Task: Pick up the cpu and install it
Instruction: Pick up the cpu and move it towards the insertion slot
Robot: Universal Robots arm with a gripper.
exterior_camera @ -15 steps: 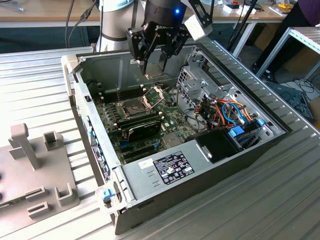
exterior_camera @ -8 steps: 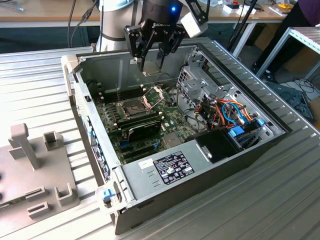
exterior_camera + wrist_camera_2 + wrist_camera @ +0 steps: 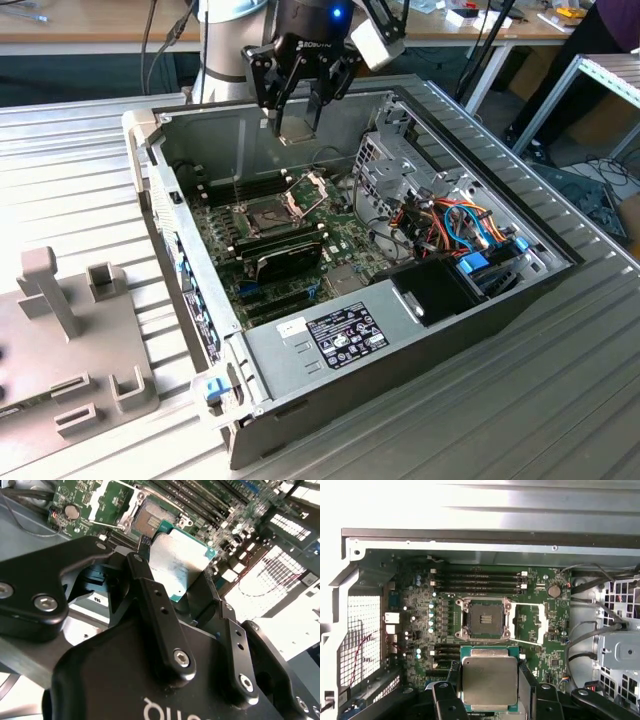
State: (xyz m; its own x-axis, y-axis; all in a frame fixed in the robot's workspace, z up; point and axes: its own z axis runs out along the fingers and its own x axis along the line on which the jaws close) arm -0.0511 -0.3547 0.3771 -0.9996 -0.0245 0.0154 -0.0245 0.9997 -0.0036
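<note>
Clenched on the cpu (image 3: 489, 682) by what look like two opposite edges, the claw (image 3: 297, 122) holds it above the motherboard (image 3: 555, 652) beside the open socket (image 3: 482, 620); I judge it light, stiff, slick-topped and delicate underneath.

One cpu (image 3: 489, 682); one socket (image 3: 482, 620); one green motherboard (image 3: 551, 652); one open computer case (image 3: 450, 330); one hand (image 3: 298, 118)

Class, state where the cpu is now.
In the exterior view the cpu hangs in the gripper in front of the far wall of the case; the first wrist view shows it apart from the empty socket.
</note>
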